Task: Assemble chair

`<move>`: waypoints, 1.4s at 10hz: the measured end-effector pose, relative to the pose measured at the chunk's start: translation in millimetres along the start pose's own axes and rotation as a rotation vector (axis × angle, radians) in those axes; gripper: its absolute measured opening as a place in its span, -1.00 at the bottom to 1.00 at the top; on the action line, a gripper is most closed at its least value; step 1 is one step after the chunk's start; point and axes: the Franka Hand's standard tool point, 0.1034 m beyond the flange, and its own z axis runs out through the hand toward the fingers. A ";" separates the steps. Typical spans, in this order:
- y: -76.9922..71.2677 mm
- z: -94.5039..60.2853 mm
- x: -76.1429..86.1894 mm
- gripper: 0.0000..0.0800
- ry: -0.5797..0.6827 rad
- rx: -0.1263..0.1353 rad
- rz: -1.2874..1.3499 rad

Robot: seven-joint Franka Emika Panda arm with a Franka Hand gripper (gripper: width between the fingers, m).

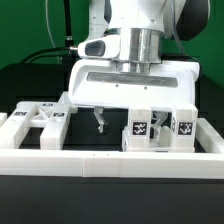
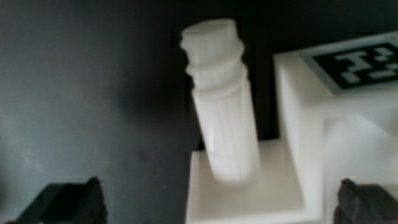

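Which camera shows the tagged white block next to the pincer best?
The exterior view: the tagged block stands upright there, seen whole, with its full tag facing the camera. The wrist view shows what is probably the same block only in part, close up and blurred, with its tag cut off by the picture's edge.

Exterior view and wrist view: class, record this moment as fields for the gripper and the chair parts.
gripper: open, empty, low between the parts
panel: slotted, flat, at the exterior view's left
blocks: two, tagged, upright, at the exterior view's right
post: white, ridged, seen in the wrist view beside a tagged block
rail: plain white, along the front
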 end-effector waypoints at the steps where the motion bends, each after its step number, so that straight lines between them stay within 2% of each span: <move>1: -2.5 -0.2 -0.1 0.62 0.000 0.002 -0.002; 4: -8.2 8.2 -4.9 0.62 0.018 0.004 -0.013; 7: -11.3 10.3 -7.9 0.62 0.025 0.007 -0.017; 9: -11.2 10.3 -7.8 -0.02 0.025 0.007 -0.017; 10: -11.6 9.1 -6.3 -0.02 0.028 0.008 -0.017; 11: -11.7 8.8 -6.2 -0.18 0.028 0.008 -0.017; 13: -13.1 2.7 -7.2 -0.18 -0.001 0.013 -0.015; 14: -11.6 -7.2 -4.7 -0.18 -0.022 0.017 -0.018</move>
